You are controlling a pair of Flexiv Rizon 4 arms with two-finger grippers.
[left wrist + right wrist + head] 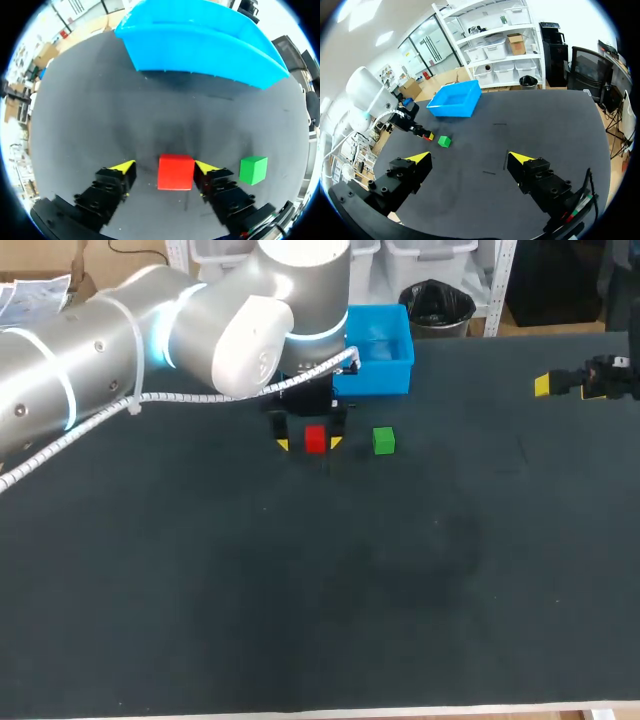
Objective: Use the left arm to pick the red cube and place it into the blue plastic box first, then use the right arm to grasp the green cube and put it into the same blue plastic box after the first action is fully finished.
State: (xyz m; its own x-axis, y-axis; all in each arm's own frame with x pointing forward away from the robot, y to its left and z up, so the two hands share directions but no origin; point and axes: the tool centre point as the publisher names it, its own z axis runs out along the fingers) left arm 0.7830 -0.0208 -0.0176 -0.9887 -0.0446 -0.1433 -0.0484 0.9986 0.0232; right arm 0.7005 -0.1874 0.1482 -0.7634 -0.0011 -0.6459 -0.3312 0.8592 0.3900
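The red cube [316, 439] [175, 172] sits on the dark table in front of the blue plastic box [375, 375] [200, 45]. My left gripper [310, 444] [162, 166] is down at the table with the cube between its fingers. One yellow tip touches a side of the cube and the other stands a gap away, so it is open. The green cube [383, 441] [253, 169] [444, 142] lies just right of it. My right gripper [560, 383] [470, 157] hovers open and empty at the table's far right, well away from both cubes.
The blue box [455, 107] stands at the back of the table, directly behind the two cubes. My left arm [150, 350] spans the back left of the head view.
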